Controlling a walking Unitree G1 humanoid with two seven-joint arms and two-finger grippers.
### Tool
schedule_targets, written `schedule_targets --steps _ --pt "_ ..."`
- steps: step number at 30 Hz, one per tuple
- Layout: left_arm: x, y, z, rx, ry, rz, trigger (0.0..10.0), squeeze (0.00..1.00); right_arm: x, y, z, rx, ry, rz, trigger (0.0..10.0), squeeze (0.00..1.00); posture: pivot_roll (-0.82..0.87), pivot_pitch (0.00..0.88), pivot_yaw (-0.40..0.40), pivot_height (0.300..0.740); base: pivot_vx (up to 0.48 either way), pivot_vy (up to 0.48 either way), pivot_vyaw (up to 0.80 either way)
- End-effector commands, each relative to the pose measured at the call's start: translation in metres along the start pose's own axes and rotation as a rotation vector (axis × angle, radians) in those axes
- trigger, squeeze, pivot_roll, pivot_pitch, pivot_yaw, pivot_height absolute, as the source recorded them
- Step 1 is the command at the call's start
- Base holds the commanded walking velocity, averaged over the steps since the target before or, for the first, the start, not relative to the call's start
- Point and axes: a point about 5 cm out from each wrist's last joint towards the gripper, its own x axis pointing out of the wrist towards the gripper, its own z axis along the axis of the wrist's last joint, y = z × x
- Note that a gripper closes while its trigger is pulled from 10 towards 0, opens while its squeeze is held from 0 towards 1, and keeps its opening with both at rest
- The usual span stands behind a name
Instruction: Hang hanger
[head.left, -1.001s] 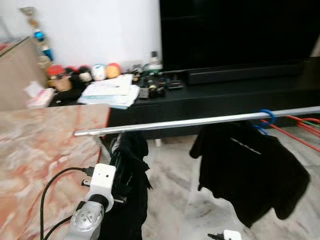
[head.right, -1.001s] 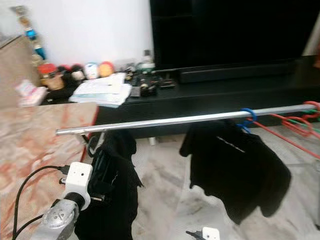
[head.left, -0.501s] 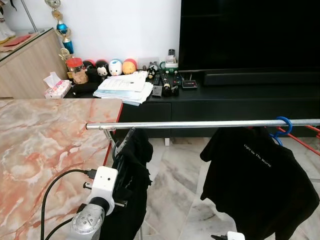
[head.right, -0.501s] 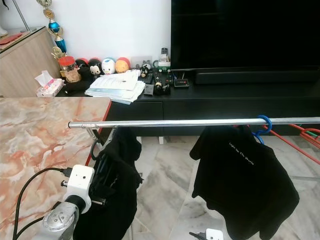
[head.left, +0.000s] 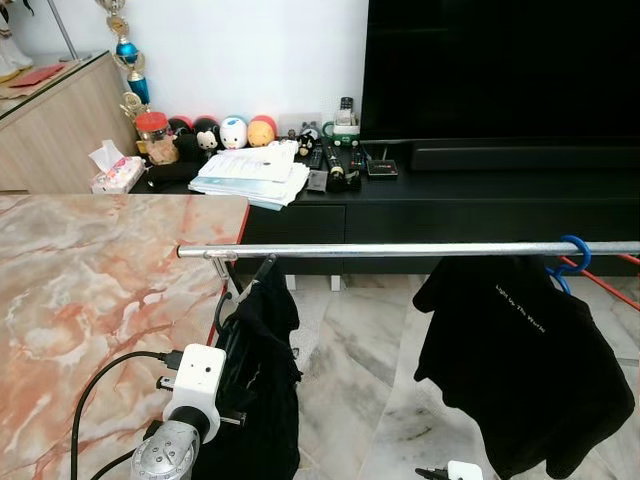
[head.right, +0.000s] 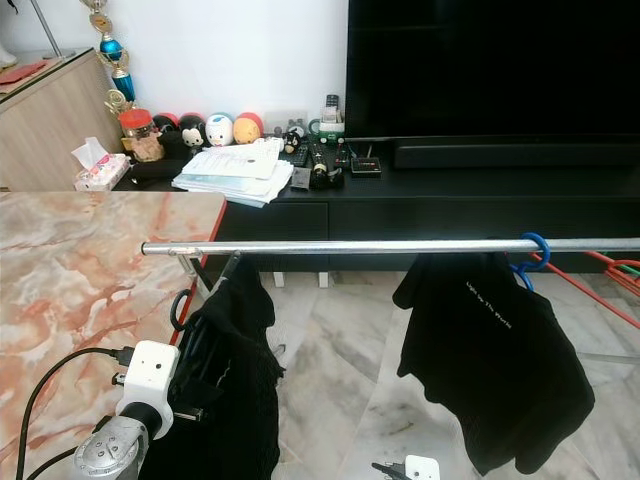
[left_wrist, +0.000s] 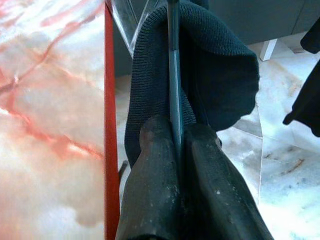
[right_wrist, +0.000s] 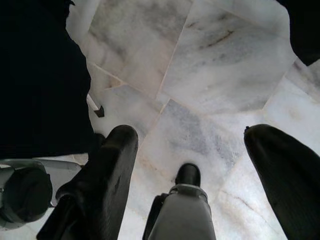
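In the left eye view, lower left, the left gripper (head.left: 262, 272) lifts the hanger (head.left: 255, 285) with its black garment (head.left: 255, 390) just under the rail (head.left: 400, 250). The left wrist view shows the fingers (left_wrist: 155, 200) pinched on its thin, stiff, probably slippery wire; the soft cloth sways. In the right wrist view, the right gripper (right_wrist: 192, 150) gapes over marble floor (right_wrist: 225, 60).

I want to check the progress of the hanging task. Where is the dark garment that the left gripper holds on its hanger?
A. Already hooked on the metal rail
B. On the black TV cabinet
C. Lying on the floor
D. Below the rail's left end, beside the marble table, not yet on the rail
D: the left gripper is shut on the hanger, and the dark garment hangs under the metal rail, next to the marble table.
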Motion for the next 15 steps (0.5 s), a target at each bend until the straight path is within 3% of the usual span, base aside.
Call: schedule_targets --steps 1,15 --pt "-0.0013 0.0043 0.0089 0.001 -0.050 0.013 10.0 0.00 -0.0003 0.0017 -0.0036 0.011 0.014 0.003 10.0 0.00 0.10 0.062 0.047 0.740 -0.247 0.000 0.00" --pt "-0.0003 0.0039 0.0104 0.000 -0.054 0.011 10.0 0.00 -0.0002 0.0019 -0.0035 0.011 0.014 0.005 10.0 0.00 0.10 0.062 0.047 0.740 -0.275 0.000 0.00"
